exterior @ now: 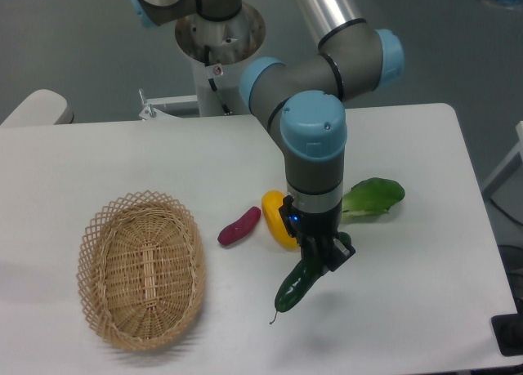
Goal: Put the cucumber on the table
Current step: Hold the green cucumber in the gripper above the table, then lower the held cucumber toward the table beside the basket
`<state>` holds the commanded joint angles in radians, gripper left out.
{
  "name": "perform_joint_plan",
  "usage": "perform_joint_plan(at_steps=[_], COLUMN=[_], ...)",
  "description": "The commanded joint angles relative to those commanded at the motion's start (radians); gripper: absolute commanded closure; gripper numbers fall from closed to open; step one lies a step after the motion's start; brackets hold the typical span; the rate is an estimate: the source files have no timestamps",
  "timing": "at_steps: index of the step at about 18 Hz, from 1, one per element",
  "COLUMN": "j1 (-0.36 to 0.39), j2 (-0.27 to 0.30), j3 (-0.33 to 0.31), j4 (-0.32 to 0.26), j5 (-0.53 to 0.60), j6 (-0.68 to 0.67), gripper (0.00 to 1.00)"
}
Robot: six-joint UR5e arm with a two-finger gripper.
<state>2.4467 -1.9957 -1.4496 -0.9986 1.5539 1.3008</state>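
My gripper point(320, 259) is clenched on the upper end of the cucumber point(296, 287), which hangs tilted, its thin stem tip pointing toward seven o'clock and sitting close to the table point(98, 162); whether the tip already touches the surface I cannot tell from this single view. The cucumber's place is just below my fingers, over bare tabletop near the front edge. Neighbours noted: a yellow vegetable point(276, 220) just beside my wrist at ten o'clock, a magenta vegetable point(239, 225) further out at the same bearing, a leafy green vegetable point(372, 197) at two o'clock, and the wicker basket point(140, 269) well apart at nine o'clock. Judged stage: the placing is nearly complete, release pending. Risks identified: the grip is at one end only, so on release the glossy body may pivot and roll, possibly toward the front edge at six o'clock. If I descend further with the tip already grounded, the cucumber could lever in my fingers or skid. Opening while withdrawing toward ten o'clock could knock the yellow vegetable.
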Motion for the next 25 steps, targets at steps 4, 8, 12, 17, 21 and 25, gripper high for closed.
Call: perform_joint_plan(at_steps=[4, 8, 12, 17, 21, 25], j1=[0.002, 0.002, 0.002, -0.005, -0.012, -0.014], j2=[0.002, 0.0, 0.0, -0.006, -0.021, -0.038], j3=[0.003, 0.006, 0.015, 0.009, 0.005, 0.0], j4=[-0.002, 0.0, 0.0, 0.012, 0.017, 0.015], j5=[0.0, 0.0, -0.005, -0.003, -0.003, -0.003], j6=[0.0, 0.0, 0.0, -0.008, -0.028, -0.122], gripper=[0.68, 0.68, 0.68, 0.68, 0.68, 0.68])
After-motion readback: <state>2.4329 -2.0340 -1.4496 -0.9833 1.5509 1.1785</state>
